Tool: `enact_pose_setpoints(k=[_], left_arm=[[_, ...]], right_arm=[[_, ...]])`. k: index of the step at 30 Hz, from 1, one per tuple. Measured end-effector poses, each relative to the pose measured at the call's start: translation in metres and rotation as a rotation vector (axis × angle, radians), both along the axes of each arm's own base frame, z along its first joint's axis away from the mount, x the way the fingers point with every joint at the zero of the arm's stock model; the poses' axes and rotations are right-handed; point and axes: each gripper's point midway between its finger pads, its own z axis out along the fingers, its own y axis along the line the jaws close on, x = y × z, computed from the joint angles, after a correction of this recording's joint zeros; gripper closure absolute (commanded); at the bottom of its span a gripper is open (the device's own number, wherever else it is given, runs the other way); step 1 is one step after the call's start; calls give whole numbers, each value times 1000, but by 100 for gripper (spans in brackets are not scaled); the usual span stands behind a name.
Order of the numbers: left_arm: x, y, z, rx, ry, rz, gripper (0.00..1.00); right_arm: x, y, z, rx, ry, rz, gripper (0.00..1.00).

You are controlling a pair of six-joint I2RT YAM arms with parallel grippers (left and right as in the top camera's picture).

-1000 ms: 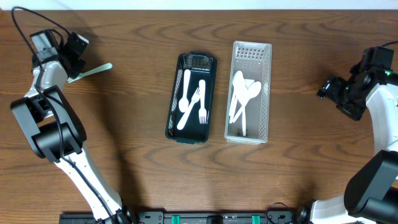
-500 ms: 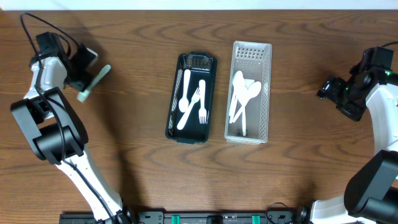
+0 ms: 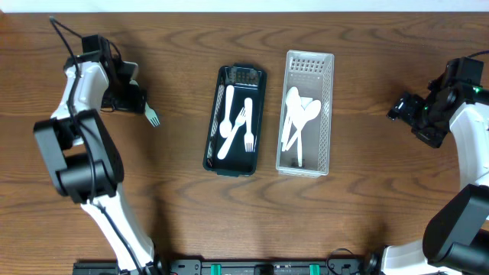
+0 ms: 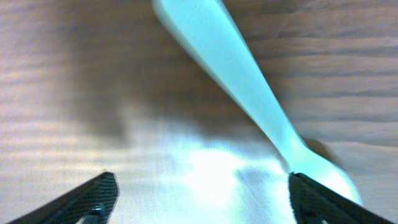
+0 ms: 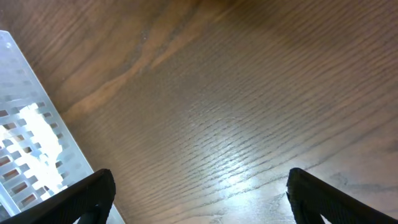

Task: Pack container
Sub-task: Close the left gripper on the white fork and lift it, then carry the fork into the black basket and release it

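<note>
Tray (image 3: pixel 208 139), black, holding white cutlery (image 3: pixel 234 119), sits well off to the tip side of the left pincer (image 4: pixel 203 203). Bare table (image 3: pixel 367 206) lies between them, nothing blocking. Slotted white basket (image 3: pixel 330 114) with white spoons (image 3: pixel 296 122) is just beside the tray, on its far side. Right pincer (image 5: pixel 200 203) is well beyond the basket, jaws apart over bare wood, holding nothing. Left pincer jaws are wide apart, clamped on nothing. Fork (image 3: pixel 152 117) is pale mint plastic, flat on the table at the left pincer's tip, tines poking out toward the tray. In the wrist view its handle is blurred and runs close by one fingertip.
</note>
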Motion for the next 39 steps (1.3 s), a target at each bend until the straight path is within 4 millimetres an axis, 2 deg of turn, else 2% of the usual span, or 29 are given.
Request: enact_pose_setpoints(k=[5, 8, 11, 15, 17, 19, 22, 25, 28, 32, 39], left_arm=[[-20, -13, 71, -72, -70, 347, 26], [-27, -29, 86, -120, -70, 487, 28], [-26, -55, 77, -153, -35, 556, 28], [-26, -91, 53, -147, 34, 577, 27], [-28, -104, 40, -129, 69, 595, 27], [-30, -107, 29, -118, 94, 626, 27], [-29, -100, 18, -111, 106, 682, 27], [-23, -84, 11, -113, 89, 728, 27], [-16, -68, 6, -114, 62, 736, 26], [-16, -50, -3, -106, 70, 715, 27], [-16, -48, -19, -104, 103, 620, 27]], right_arm=[[5, 1, 2, 12, -21, -5, 8], [8, 3, 3, 26, -38, -7, 8], [11, 4, 4, 35, -50, -10, 8], [12, 6, 4, 48, -55, -14, 8], [13, 8, 5, 59, -58, -13, 9], [13, 11, 5, 72, -62, -10, 9], [14, 14, 6, 87, -65, -6, 9], [12, 16, 6, 98, -58, -4, 9], [10, 17, 5, 104, -50, -4, 9], [9, 17, 5, 108, -46, -4, 9], [9, 18, 5, 111, -44, -5, 9]])
